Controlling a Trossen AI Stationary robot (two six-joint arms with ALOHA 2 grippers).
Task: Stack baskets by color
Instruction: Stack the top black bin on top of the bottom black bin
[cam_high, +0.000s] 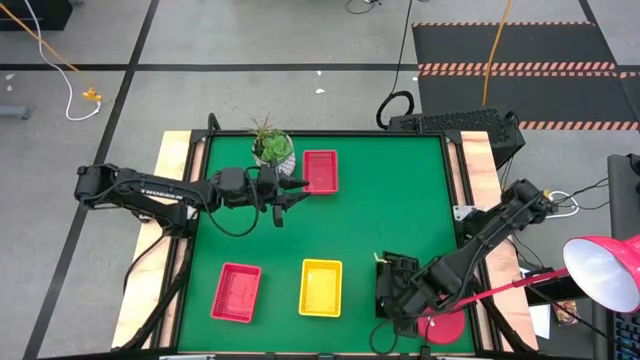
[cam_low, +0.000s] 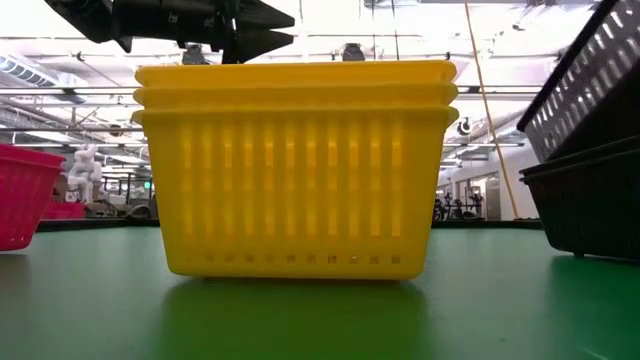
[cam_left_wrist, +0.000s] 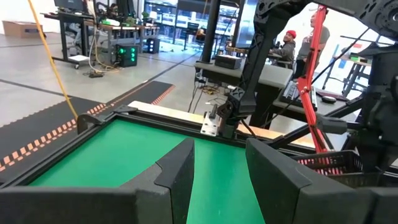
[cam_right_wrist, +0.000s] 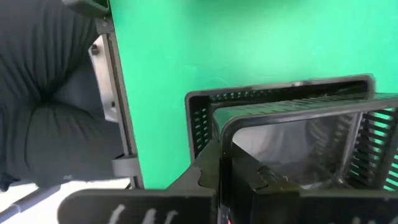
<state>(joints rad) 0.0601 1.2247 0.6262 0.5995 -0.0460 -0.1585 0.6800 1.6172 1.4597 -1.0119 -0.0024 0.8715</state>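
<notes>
At the bench's near edge the right hand (cam_high: 385, 290) is clamped on a tilted black basket's (cam_right_wrist: 292, 146) rim (over another black one). Farther back, the left hand (cam_high: 300, 188) hovers half-open, empty, beside a red basket (cam_high: 321, 171).

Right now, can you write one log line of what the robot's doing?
right gripper: shut on black basket, tilted over black stack | left gripper: open, empty, beside red basket

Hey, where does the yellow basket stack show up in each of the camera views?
High view: yellow basket stack low centre, on the green table.
Low view: the stack fills the middle.
Left wrist view: not in it.
Right wrist view: not in it.
Shared landmark: the green table shows in all four views.
</notes>
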